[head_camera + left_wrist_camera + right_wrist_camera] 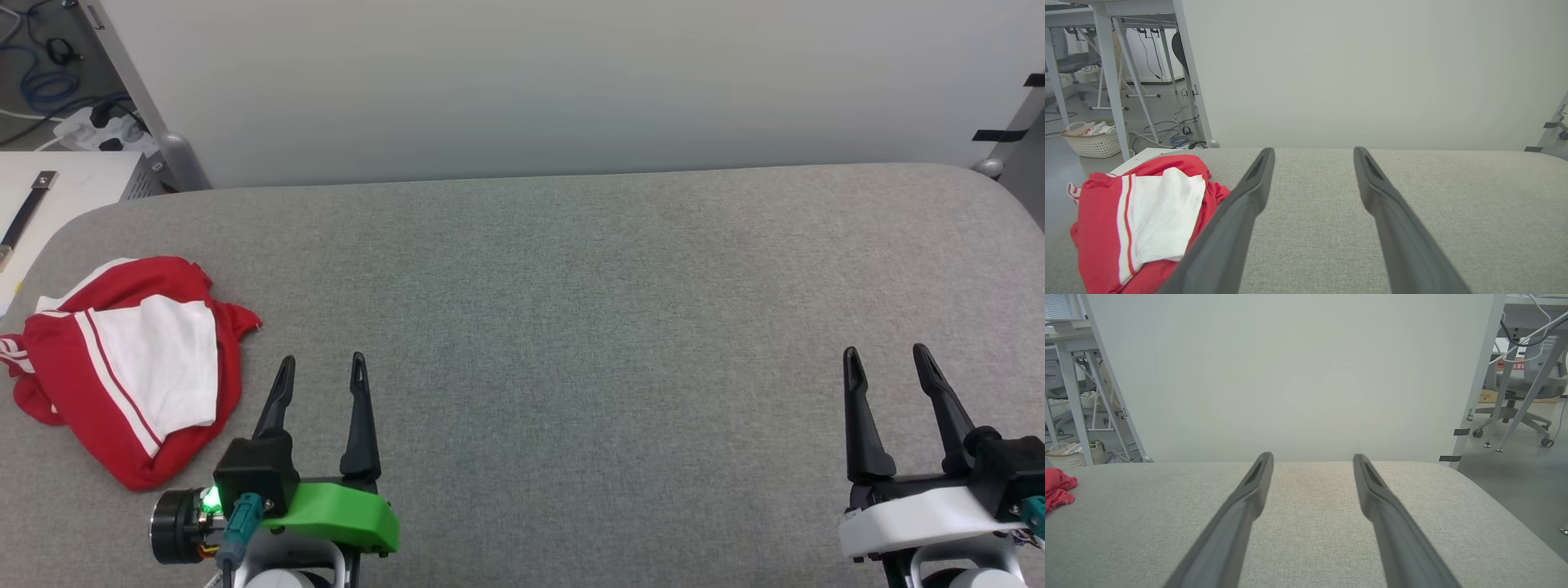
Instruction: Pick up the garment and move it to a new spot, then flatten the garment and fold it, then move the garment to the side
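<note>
The garment (122,367), a red shirt with a white sleeve and red-white striped trim, lies crumpled near the left edge of the grey padded table (571,327). In the left wrist view the garment (1143,220) sits just left of my fingers. My left gripper (322,367) stands open and empty close to the garment's right side, apart from it. My right gripper (888,359) is open and empty at the lower right, far from the cloth. A red corner of the garment (1057,490) peeks in at the left of the right wrist view.
A pale wall panel (571,82) rises behind the table's far edge. Beyond the left end are cables and a power strip (98,126) on the floor, desk legs (1110,81) and a white basket (1092,141). An office chair (1527,388) stands off to the right.
</note>
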Motion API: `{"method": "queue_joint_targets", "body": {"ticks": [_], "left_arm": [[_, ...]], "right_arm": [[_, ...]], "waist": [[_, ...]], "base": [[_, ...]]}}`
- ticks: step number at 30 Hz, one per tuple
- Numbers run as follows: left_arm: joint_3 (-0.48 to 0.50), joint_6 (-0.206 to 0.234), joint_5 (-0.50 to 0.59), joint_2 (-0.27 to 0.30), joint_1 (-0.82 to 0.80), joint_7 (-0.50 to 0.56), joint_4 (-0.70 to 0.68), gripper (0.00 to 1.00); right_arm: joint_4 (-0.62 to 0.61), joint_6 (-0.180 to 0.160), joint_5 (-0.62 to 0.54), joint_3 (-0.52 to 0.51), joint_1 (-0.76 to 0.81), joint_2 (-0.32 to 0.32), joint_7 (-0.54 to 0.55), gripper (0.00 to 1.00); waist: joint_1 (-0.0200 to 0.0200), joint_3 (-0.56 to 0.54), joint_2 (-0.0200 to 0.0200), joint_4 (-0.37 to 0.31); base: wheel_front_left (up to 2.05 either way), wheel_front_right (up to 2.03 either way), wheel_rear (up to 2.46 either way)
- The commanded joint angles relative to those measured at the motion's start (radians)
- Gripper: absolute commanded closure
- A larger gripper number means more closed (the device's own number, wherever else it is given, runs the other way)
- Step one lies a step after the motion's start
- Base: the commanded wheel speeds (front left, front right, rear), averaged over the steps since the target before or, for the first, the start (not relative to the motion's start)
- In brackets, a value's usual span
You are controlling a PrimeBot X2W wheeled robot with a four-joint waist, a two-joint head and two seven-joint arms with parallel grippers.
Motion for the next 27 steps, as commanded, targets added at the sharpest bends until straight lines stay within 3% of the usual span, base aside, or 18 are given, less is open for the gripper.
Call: {"method": "queue_joint_targets", "body": {"ticks": [1,27], "left_arm": [[-0.002,0.006,-0.006,-0.004,-0.001,-0.010,0.003,0.00],[-0.024,0.020,-0.018,-0.005,0.008,-0.065,0.018,0.00]], "right_arm": [[-0.010,-0.001,0.011,-0.002,0.015,0.001,-0.013,0.00],[-0.025,-0.001,0.028,-0.007,0.040,0.002,-0.067,0.00]], "waist": [[0.0000,0.000,0.0000,0.000],[0.0000,0.002,0.0000,0.008]], "base": [[0.00,0.00,0.00],[0.00,0.00,0.00]]}}
